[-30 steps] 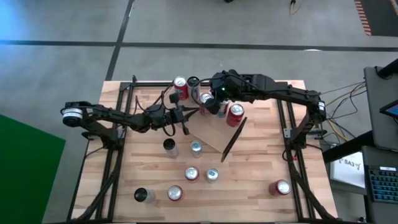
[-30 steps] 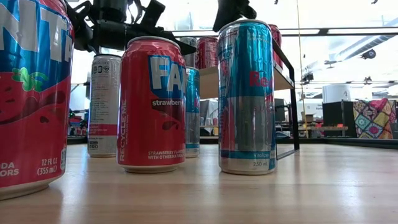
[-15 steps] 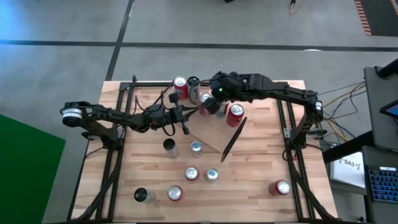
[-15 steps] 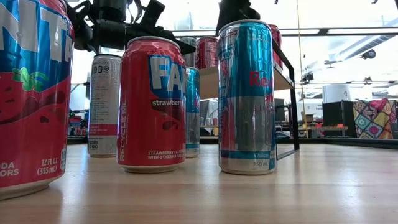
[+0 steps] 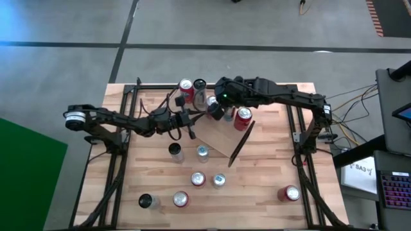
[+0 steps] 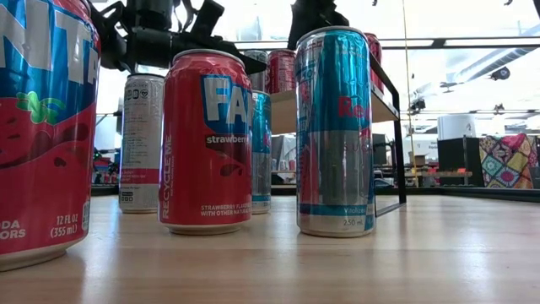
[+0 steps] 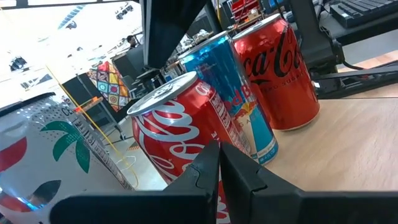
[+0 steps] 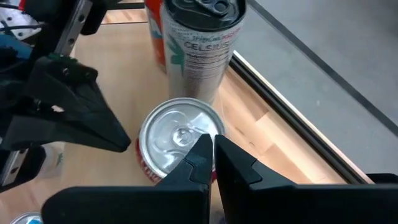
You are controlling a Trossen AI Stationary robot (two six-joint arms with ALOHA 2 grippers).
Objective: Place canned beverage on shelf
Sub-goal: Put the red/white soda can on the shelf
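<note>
A: Where's the canned beverage? Is either arm carrying one?

B: No. The right gripper (image 5: 216, 110) is pinched shut and empty, with its tips just above the silver lid of a red can (image 8: 177, 140). The left gripper (image 5: 191, 120) is also shut on nothing and sits level at the shelf's (image 5: 218, 136) left end.

A: So the can's already on the shelf?

B: Looks like it. The left wrist view has that red Coca-Cola can in a row with a Red Bull can (image 7: 233, 93) and a second Coca-Cola can (image 5: 243, 117), all upright on light wood. I read that as the plank. The Celsius can (image 8: 202, 46) stands just behind the red one. I can't tell if that one is on the plank or on the tabletop (image 5: 270, 167).

A: Why shut fingers over a lid?

B: My guess is it's a placed can and the fingers are off it, so the can stands on its own. Closed tips also stay clear of the neighbours, and that row is tight.

A: And the left arm?

B: Waiting, I'd say. It's close to the row but I see no contact.

A: What's left?

B: The loose cans (image 5: 198, 179) are upright on the tabletop in front of the shelf, well apart from both grippers.
</note>
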